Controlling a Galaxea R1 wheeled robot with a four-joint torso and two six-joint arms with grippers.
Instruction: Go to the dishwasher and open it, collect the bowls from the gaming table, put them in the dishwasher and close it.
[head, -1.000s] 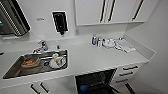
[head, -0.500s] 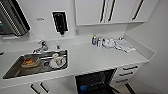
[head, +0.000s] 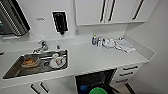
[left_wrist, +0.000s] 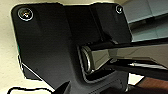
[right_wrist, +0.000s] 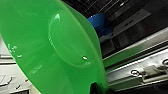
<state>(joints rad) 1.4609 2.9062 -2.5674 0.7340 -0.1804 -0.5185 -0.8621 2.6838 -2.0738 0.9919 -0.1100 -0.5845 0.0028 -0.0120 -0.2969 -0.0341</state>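
From the head view the white worktop (head: 100, 58) runs along the wall, and under its front edge the dishwasher (head: 96, 81) stands open, its dark interior showing a green bowl (head: 98, 90) at the very front and a blue bowl (head: 83, 88) just beside it. The right wrist view brings these two close: the green bowl (right_wrist: 57, 47) looms large and tilted, its outside facing the camera, with the blue bowl (right_wrist: 100, 23) behind it down among the dark racks of the dishwasher (right_wrist: 140, 32); a steel rail and the door's inner edge run past beside them. A small dark part of the right tool touches the green bowl's rim at the lower edge of that view, yet whether it is clenched on the bowl or released I cannot tell. The left wrist view gives the robot's own dark plate against a pale surface, and the state of the left tool cannot be told there. Back in the head view, the steel sink (head: 15, 71), set in the worktop towards its left end, holds a brownish dish (head: 30, 62) and a white cup-like piece (head: 58, 61), with a tap (head: 42, 46) behind. Near the back right corner of the worktop stand small bottles (head: 97, 40) and a folded cloth (head: 125, 45).
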